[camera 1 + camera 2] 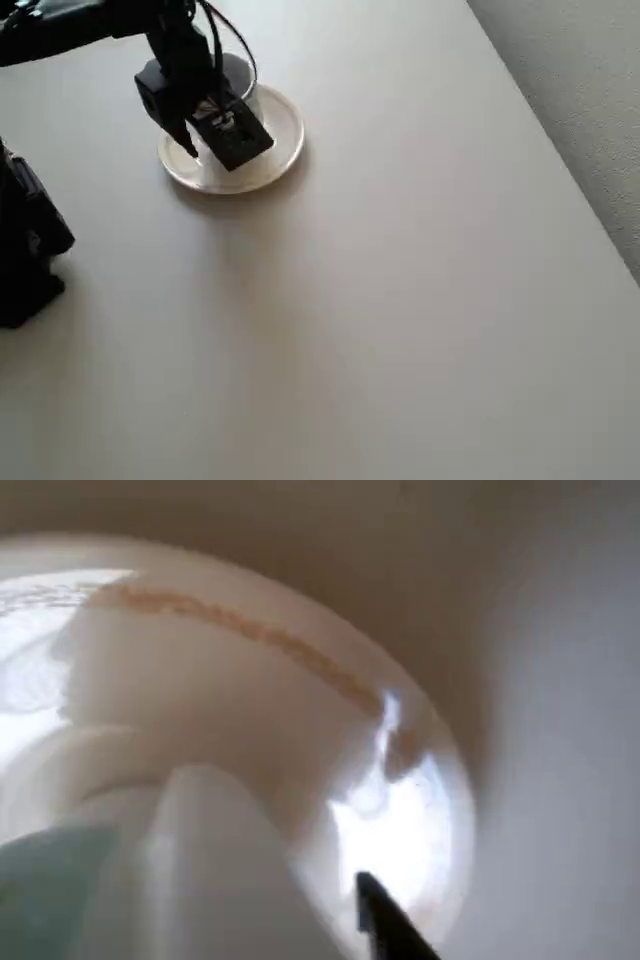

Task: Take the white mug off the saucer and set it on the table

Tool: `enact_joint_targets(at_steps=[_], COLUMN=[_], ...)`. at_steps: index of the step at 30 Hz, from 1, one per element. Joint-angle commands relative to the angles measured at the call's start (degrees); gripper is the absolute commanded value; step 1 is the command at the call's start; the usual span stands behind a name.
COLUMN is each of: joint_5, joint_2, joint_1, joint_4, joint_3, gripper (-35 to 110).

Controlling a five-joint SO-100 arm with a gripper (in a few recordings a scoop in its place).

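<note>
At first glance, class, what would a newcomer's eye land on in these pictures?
The black robot arm at upper left of the overhead view, its gripper down over the round cream-white glossy saucer. The small white ceramic mug peeks out behind it. Around them lies plain beige table.

Your arm (60, 25) is black all over, matte with a dull sheen where the light catches it. In the overhead view its link is a long, narrow bar entering from the far left edge, ending in a chunky, boxy wrist block (165, 85). Thin black cables (235, 45) loop out from the far side of that block and curve back down to it. The end effector (215, 135) is black too, a squared, flat-faced housing with small pale, shiny fittings on its upper face; what they are is too blurred to tell. A second blocky black part (30, 240) sits at the left edge. In the wrist view you see one dark, pointed fingertip (385, 920) at the bottom edge.
</note>
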Motion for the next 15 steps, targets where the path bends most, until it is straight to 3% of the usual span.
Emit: enact_joint_targets(at_steps=[1,7,15], joint_5=[1.76,2.46,2.99], joint_2=[-1.67,6.42,15.38], joint_1=[-0.35,-0.09,3.43], joint_4=[-3.78,-0.7,16.61], joint_3=[0.09,-0.7,-18.63], gripper=[-2,-2,-2])
